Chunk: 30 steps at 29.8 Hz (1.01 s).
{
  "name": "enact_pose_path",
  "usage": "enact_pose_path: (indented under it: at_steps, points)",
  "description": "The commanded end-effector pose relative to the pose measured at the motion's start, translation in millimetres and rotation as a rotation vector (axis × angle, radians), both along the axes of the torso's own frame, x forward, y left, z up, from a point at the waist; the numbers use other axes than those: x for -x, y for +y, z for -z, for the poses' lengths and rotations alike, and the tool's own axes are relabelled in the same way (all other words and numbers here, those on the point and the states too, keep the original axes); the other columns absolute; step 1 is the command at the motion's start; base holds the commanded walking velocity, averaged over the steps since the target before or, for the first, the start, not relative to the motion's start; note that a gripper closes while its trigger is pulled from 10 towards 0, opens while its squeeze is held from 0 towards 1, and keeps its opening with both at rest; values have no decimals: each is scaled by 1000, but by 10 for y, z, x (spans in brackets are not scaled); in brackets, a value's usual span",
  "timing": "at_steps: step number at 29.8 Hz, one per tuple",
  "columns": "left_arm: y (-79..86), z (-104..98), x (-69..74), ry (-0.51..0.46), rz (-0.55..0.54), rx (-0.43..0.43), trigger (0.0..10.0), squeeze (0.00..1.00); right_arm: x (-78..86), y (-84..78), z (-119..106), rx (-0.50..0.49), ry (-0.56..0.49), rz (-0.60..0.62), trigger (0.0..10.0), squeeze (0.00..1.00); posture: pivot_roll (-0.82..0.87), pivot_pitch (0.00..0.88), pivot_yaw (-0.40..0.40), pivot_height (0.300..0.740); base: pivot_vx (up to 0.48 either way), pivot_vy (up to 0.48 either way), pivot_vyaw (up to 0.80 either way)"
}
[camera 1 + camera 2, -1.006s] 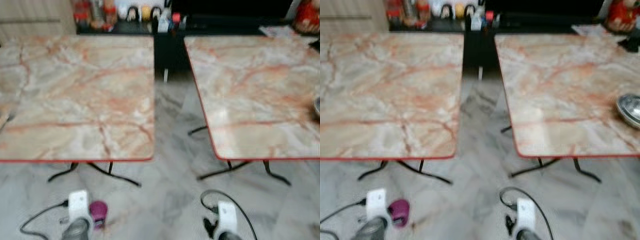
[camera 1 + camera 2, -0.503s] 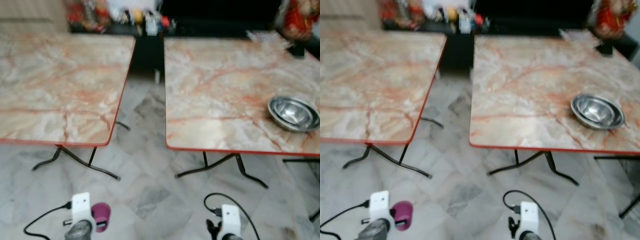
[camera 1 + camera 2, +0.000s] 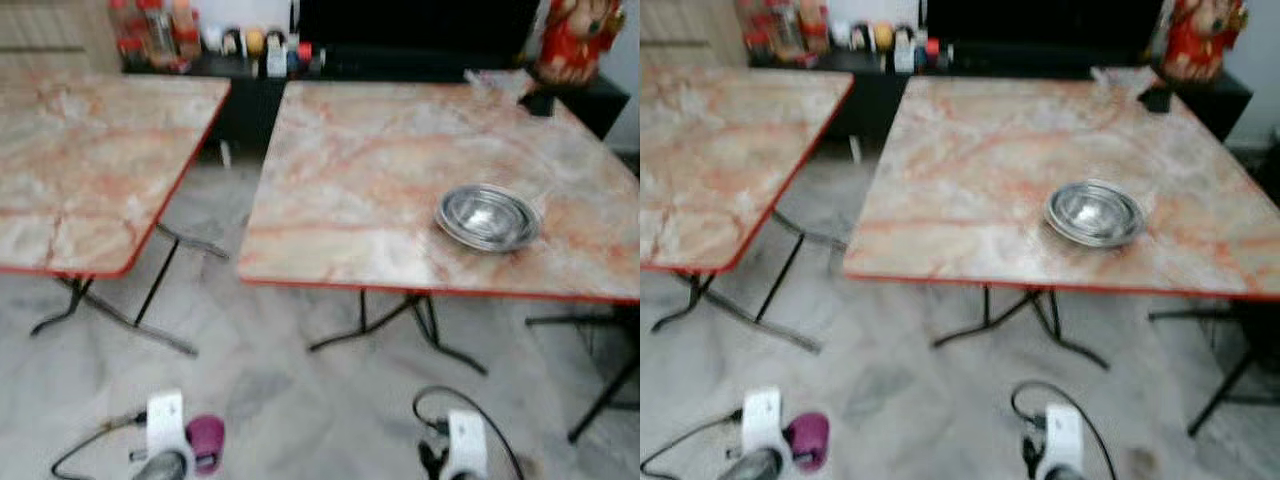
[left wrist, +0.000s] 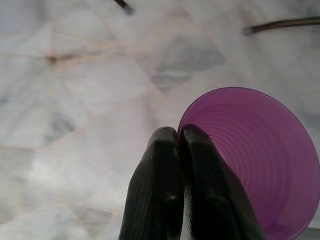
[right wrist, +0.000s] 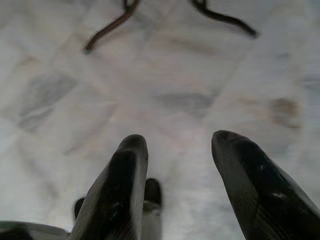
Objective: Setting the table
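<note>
Left gripper (image 4: 179,137) clamped on the purple cup (image 4: 260,155) rim above the marble floor (image 4: 75,75); right gripper (image 5: 177,145) spread, empty; steel bowl (image 3: 488,216) on right table (image 3: 350,170).

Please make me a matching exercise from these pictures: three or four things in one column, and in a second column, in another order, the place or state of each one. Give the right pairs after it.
Things:
1. purple cup
2. metal bowl
3. right end effector
4. red figure

Places or states:
A. on the right table, near its front edge
B. open, over the marble floor
C. at the far right, behind the right table
D. pinched at the rim by the left end effector

Pairs: 1-D, 2-A, 3-B, 4-C
</note>
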State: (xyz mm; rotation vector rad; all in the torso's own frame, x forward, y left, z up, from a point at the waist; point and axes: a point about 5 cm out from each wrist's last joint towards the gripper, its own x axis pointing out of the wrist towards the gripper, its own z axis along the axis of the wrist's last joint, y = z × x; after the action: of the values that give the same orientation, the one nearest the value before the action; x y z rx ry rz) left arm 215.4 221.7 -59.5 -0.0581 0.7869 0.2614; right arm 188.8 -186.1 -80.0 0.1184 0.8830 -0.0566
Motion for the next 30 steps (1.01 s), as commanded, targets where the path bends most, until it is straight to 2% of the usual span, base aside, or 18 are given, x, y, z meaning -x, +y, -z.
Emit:
enact_pose_path:
  at_steps: [1, 8, 19, 30]
  points:
    - [77, -1, 31, 5, -10, -13, 10000, 0, 11, 68, 14, -20, 4, 4, 10000, 0, 15, 71, -32, 740, 0, -469, 0]
    - [85, 3, 40, 2, -25, 13, 10000, 0, 24, 45, 18, -17, 8, 18, 10000, 0, 20, 85, -40, 740, 0, -409, 0]
    - [110, 37, 117, -4, -76, 29, 10000, 0, 7, 50, 10, -20, 1, 12, 10000, 0, 23, 95, -51, 740, 0, 0, 0]
    - [95, 34, 107, -8, -86, 30, 10000, 0, -3, 38, 4, -7, 2, -9, 10000, 0, 18, 100, -53, 740, 359, 0, 0]
